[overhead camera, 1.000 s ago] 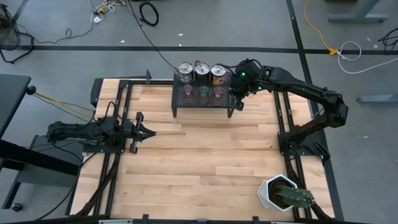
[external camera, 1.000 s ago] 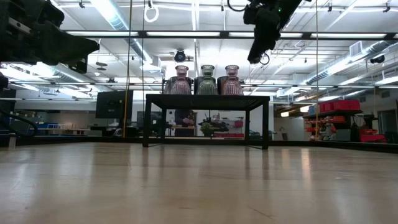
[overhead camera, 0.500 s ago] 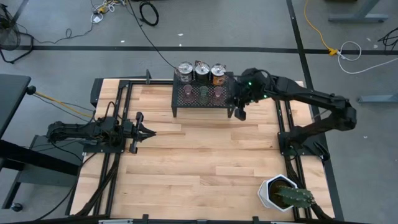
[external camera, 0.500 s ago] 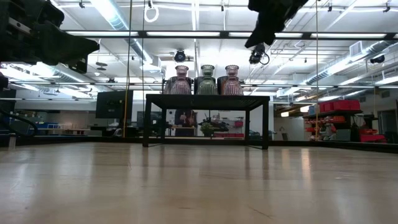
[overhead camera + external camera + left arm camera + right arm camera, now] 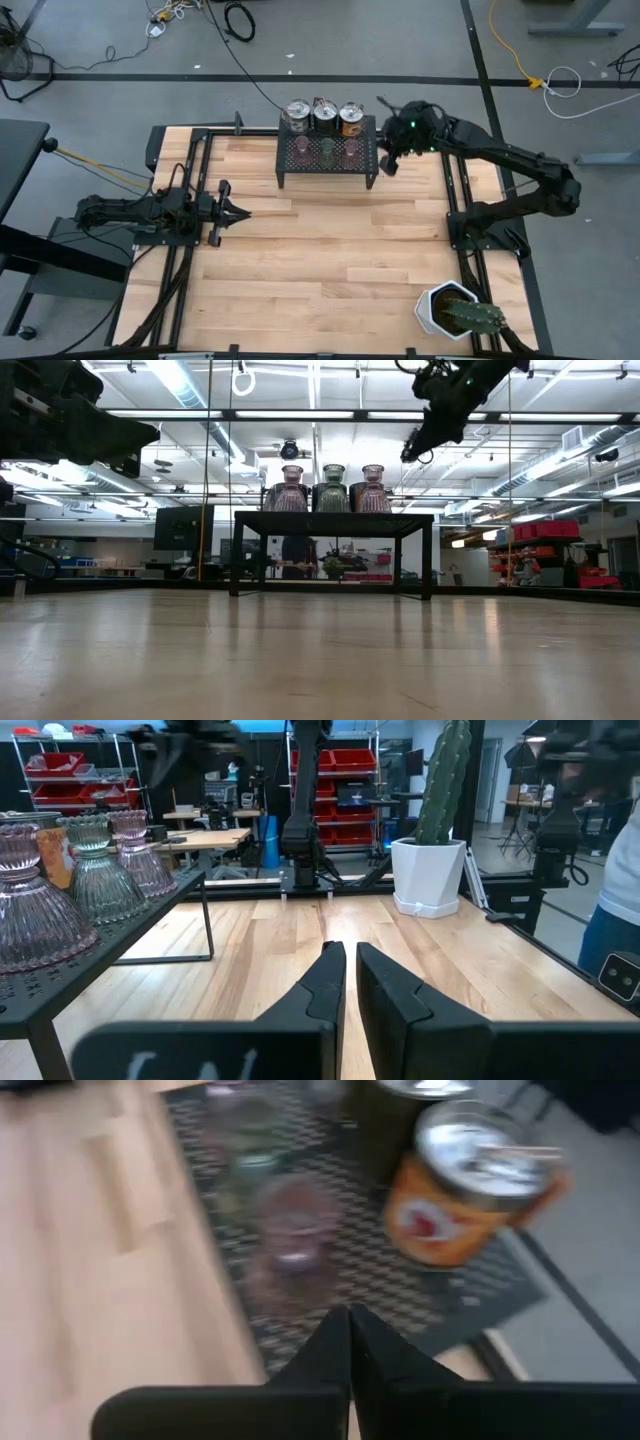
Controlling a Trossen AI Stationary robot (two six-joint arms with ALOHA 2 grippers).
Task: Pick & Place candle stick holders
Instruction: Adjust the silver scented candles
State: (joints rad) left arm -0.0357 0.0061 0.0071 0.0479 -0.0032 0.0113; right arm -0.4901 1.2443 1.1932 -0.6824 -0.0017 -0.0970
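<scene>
The right tool (image 5: 389, 166) has moved since a moment ago: it was down by the rack's right front corner, and now it is up beside the rack's right end, pinched closed and holding nothing. Three candle holders and three cans sit on the black rack (image 5: 327, 171) at the far edge of the desk (image 5: 320, 260). The three glass cups (image 5: 327, 149) stand in a front row: pink, green, pink. The three shiny cans (image 5: 324, 115) stand in a row behind them. The left tool (image 5: 238, 212) is held well above the desk's left side, almost closed and empty. A white pot with a cactus (image 5: 458, 312) stands at the near right corner.
</scene>
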